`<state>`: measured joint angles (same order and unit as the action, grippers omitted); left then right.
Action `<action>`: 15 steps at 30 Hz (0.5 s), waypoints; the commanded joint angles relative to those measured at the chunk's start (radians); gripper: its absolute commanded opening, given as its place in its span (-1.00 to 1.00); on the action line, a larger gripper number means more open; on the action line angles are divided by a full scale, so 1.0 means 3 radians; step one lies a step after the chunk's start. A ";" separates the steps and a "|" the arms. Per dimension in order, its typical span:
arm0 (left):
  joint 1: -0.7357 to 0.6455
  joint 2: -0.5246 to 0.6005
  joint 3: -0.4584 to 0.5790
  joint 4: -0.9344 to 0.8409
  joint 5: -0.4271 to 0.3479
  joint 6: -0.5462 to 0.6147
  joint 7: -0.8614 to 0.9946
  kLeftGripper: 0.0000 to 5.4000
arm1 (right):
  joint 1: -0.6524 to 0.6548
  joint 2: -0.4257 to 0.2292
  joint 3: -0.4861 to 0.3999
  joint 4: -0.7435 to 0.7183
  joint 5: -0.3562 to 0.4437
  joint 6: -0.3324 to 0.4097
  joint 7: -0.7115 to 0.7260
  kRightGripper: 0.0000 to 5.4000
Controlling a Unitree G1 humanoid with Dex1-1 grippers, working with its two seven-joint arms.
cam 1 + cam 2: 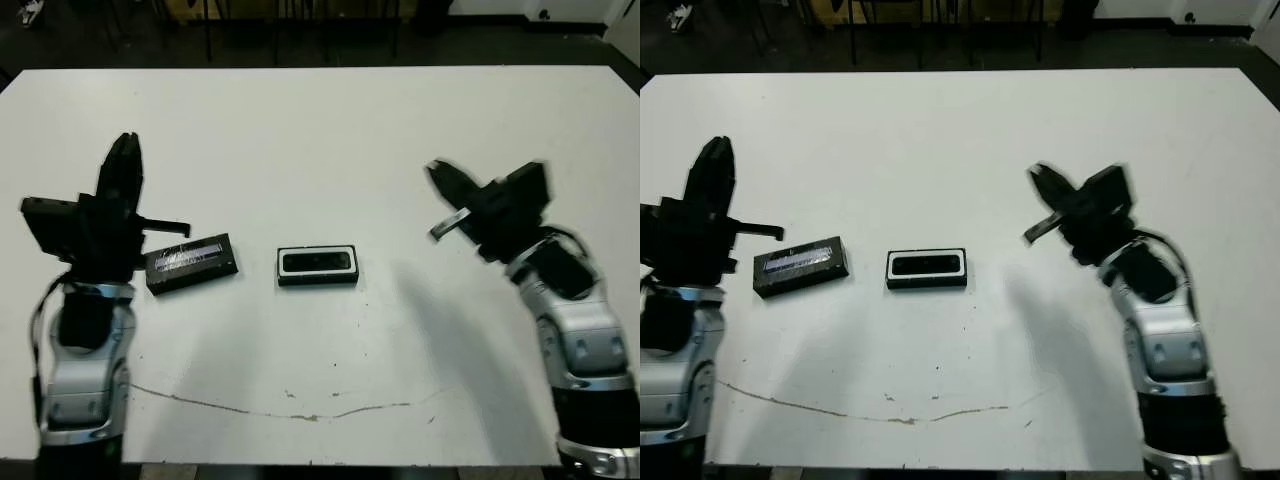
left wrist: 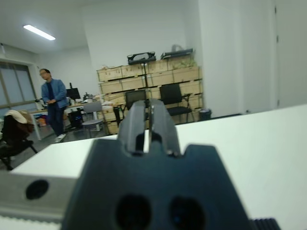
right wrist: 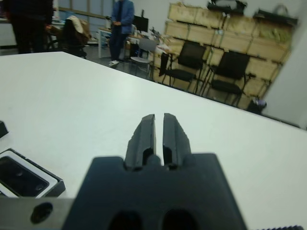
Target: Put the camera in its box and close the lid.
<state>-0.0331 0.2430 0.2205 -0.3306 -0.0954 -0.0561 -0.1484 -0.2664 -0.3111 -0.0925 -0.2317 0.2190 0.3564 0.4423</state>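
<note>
The box [image 1: 317, 280] sits at the table's middle, a black tray with a white lining. The camera [image 1: 318, 262] lies in its recess as a slim black bar. To the left of the box, apart from it, the lid [image 1: 191, 262] lies flat with its silvery label strip up. My left gripper [image 1: 127, 147] is raised just left of the lid, shut and empty. On the right, well away from the box, my right gripper [image 1: 437, 172] hangs above the table, shut and empty. The right wrist view catches the box [image 3: 45, 181] with the camera [image 3: 17, 176] inside.
A thin brownish line [image 1: 290, 410] runs across the white table near its front edge. Beyond the far edge are dark floor and chair legs. In the wrist views, people [image 2: 50, 103] stand far off in a room with chairs and stacked crates.
</note>
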 commanded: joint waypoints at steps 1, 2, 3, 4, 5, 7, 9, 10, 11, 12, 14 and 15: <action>0.0047 0.0229 0.0105 -0.0006 -0.0047 0.0145 -0.0159 -1.00 | 0.0056 -0.0042 -0.0068 -0.0035 0.0078 0.0142 -0.0045 -1.00; 0.0040 0.0302 0.0131 0.0002 -0.0091 0.0180 -0.0234 -1.00 | 0.0062 -0.0041 -0.0085 -0.0036 0.0095 0.0136 -0.0049 -1.00; 0.0031 0.0391 0.0156 0.0008 -0.0131 0.0242 -0.0317 -1.00 | 0.0071 -0.0046 -0.0091 -0.0032 0.0082 0.0090 -0.0058 -1.00; 0.0023 0.0460 0.0173 0.0009 -0.0164 0.0299 -0.0379 -1.00 | 0.0077 -0.0049 -0.0094 -0.0030 0.0068 0.0051 -0.0067 -1.00; 0.0011 0.0532 0.0189 0.0011 -0.0204 0.0370 -0.0446 -1.00 | 0.0082 -0.0046 -0.0103 -0.0037 0.0071 0.0043 -0.0081 -1.00; -0.0023 0.0681 0.0209 0.0055 -0.0289 0.0469 -0.0607 -1.00 | 0.0092 -0.0038 -0.0128 -0.0058 0.0093 0.0053 -0.0107 -1.00; -0.0073 0.0860 0.0216 0.0108 -0.0440 0.0639 -0.0846 -1.00 | 0.0099 -0.0032 -0.0159 -0.0066 0.0125 0.0075 -0.0118 -1.00; -0.0098 0.0937 0.0215 0.0132 -0.0510 0.0719 -0.0958 -1.00 | 0.0102 -0.0035 -0.0166 -0.0073 0.0131 0.0093 -0.0127 -1.00; -0.0131 0.1029 0.0208 0.0164 -0.0590 0.0818 -0.1091 -1.00 | 0.0107 -0.0042 -0.0166 -0.0077 0.0129 0.0099 -0.0134 -1.00; -0.0158 0.1097 0.0202 0.0188 -0.0648 0.0900 -0.1188 -0.96 | 0.0111 -0.0048 -0.0162 -0.0078 0.0124 0.0095 -0.0139 -1.00; -0.0249 0.1277 0.0149 0.0261 -0.0723 0.1113 -0.1395 -0.88 | 0.0117 -0.0062 -0.0152 -0.0062 0.0110 0.0056 -0.0131 -1.00; -0.0307 0.1351 0.0112 0.0312 -0.0747 0.1210 -0.1485 -0.82 | 0.0116 -0.0072 -0.0146 -0.0051 0.0104 0.0036 -0.0121 -1.00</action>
<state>-0.1111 0.6109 0.2717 -0.2640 -0.3135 0.2624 -0.5606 -0.2485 -0.3171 -0.1374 -0.2550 0.2545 0.3697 0.4047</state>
